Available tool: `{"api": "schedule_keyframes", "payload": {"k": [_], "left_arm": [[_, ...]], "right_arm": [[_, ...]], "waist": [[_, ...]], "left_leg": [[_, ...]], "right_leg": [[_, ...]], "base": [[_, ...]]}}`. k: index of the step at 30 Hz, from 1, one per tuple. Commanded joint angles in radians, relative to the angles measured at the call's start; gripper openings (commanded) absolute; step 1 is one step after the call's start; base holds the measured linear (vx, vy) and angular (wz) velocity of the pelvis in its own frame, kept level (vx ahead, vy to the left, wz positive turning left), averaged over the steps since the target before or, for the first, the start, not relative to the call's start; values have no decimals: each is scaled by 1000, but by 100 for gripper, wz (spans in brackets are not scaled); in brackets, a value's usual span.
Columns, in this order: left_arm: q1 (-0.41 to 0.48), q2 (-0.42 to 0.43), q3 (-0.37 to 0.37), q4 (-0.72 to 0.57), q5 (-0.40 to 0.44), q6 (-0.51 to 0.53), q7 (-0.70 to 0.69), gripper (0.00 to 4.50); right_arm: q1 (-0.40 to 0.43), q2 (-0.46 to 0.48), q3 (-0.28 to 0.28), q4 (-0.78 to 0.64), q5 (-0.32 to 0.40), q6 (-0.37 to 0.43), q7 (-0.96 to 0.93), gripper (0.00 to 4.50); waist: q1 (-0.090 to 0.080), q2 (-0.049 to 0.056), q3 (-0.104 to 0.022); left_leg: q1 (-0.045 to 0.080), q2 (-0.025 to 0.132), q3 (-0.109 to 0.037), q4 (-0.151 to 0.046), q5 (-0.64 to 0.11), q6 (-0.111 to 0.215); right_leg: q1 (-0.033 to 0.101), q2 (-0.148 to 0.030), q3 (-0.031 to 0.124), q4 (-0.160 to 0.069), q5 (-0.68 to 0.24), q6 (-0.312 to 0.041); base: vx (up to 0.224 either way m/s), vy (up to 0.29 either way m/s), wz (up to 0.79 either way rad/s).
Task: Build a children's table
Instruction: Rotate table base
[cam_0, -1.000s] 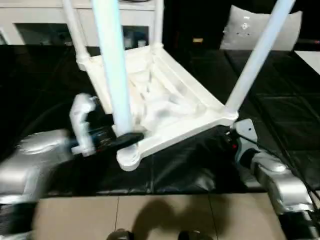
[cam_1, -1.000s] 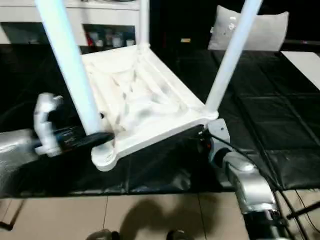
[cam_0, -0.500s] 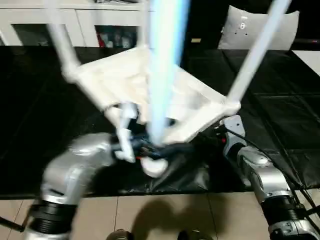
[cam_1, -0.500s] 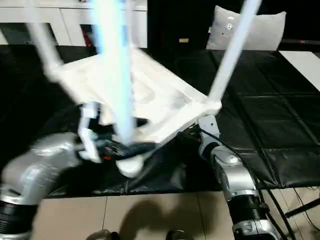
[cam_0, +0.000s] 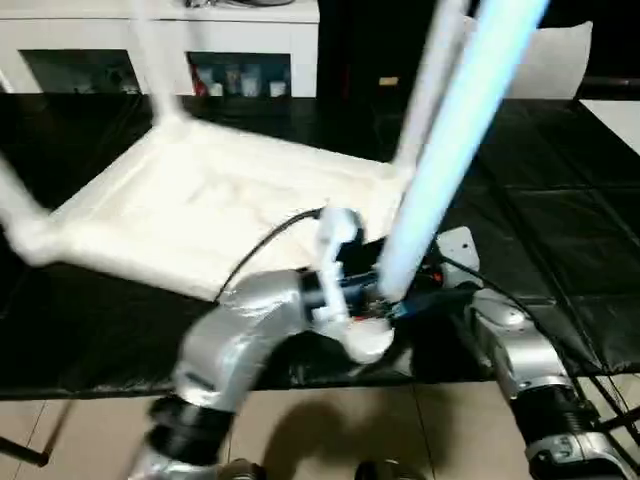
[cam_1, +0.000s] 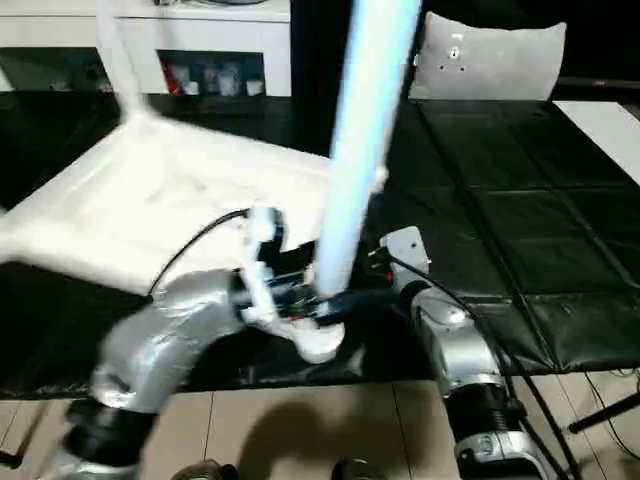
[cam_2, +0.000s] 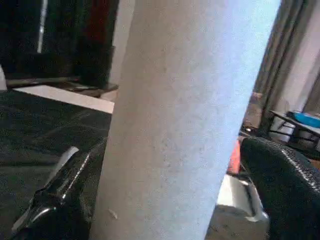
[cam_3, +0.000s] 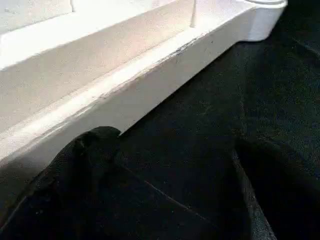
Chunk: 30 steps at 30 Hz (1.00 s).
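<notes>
The children's table (cam_0: 200, 215) lies upside down on the black mat, white, ribbed underside up, legs pointing up. Its near leg (cam_0: 450, 150) rises from a round corner socket (cam_0: 368, 340) at the mat's front edge. My left gripper (cam_0: 395, 300) stands open with its fingers (cam_2: 55, 195) on either side of that leg's base; one finger touches the leg and a narrow gap shows at the other. My right gripper (cam_3: 170, 165) is open and holds nothing, low beside the table's rim (cam_3: 125, 85), just right of the near corner.
A white cabinet with glass doors (cam_0: 250, 40) stands behind the mat. A pale cushion (cam_1: 490, 60) sits at the back right. The black mat (cam_0: 560, 200) stretches to the right; tiled floor (cam_0: 330, 430) lies in front of it.
The table has swung round on the mat: its near corner and leg went from left of centre to the right, with my left gripper around the leg. My right arm has barely moved.
</notes>
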Motion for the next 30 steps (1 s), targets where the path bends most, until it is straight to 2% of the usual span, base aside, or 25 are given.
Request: {"api": "schedule_keyframes", "payload": {"k": [1,2,3,4,7,11,15,19,20,21,23,26,28,30], "left_arm": [[-23,-20,-22,7,11,-23,5,446],[-27,-31,-27,20,26,-42,8,446],[-28,-33,-28,22,28,-45,10,446],[-35,-42,-25,42,44,-66,22,446],[-60,-32,-2,95,77,-106,51,446],[-79,59,30,152,90,-129,-13,446],[-89,129,44,208,97,-153,-95,446],[-111,229,21,285,108,-185,-237,446],[-127,280,-6,322,132,-202,-296,418],[-138,303,-18,346,143,-209,-324,418],[-145,316,-26,362,149,-212,-342,410],[-201,371,-90,475,247,-296,-417,391],[-215,375,-102,506,271,-320,-424,362],[-235,382,-125,555,306,-365,-439,362]], "right_arm": [[-12,14,20,-4,17,-14,27,450],[-7,10,16,-1,8,-20,26,450],[-7,9,16,0,7,-21,26,450],[-1,1,8,1,1,-27,23,450],[9,-22,-24,-6,14,-28,24,450],[33,-73,-67,-67,61,-15,80,450],[51,-115,-82,-115,91,-17,149,450],[80,-174,-75,-174,115,-11,252,450],[95,-207,-65,-196,120,-17,300,450],[106,-225,-62,-212,126,-18,326,450],[112,-236,-60,-222,130,-18,343,450],[155,-302,-54,-292,150,-13,435,450],[163,-314,-54,-305,157,-8,451,450],[180,-327,-51,-332,166,0,476,450]], "waist": [[6,-4,-83],[7,-4,-84],[6,0,-84],[6,-1,-83],[8,8,-83],[10,3,-85],[15,11,-91],[13,12,-90],[13,12,-90],[14,17,-90],[17,17,-90],[23,23,-91],[29,20,-93],[32,20,-94]], "left_leg": [[15,53,-20,-70,-250,19],[15,53,-20,-70,-251,18],[16,53,-20,-69,-256,18],[15,53,-20,-70,-261,18],[19,50,-22,-70,-295,12],[17,49,-22,-70,-292,27],[14,47,-22,-67,-247,46],[19,48,-21,-68,-271,47],[19,47,-21,-68,-274,47],[22,49,-22,-70,-283,46],[21,50,-23,-71,-282,41],[24,52,-23,-72,-289,42],[22,53,-24,-71,-278,42],[22,53,-22,-69,-271,44]], "right_leg": [[56,-60,49,-69,-323,-172],[56,-61,49,-68,-325,-172],[54,-59,49,-70,-325,-170],[54,-59,49,-71,-329,-169],[53,-57,46,-75,-361,-154],[54,-59,46,-75,-365,-143],[55,-60,45,-69,-347,-151],[51,-60,45,-75,-380,-146],[51,-60,45,-74,-386,-146],[49,-58,45,-73,-392,-142],[50,-61,45,-72,-378,-151],[50,-61,47,-74,-368,-155],[53,-66,47,-68,-340,-166],[54,-67,47,-69,-331,-176]], "base": [[0,0,0],[0,0,0],[0,0,0],[0,0,0],[0,0,0],[0,0,0],[0,0,0],[0,0,0],[0,0,0],[0,0,0],[0,0,0],[0,0,0],[0,0,0],[0,0,0]]}}
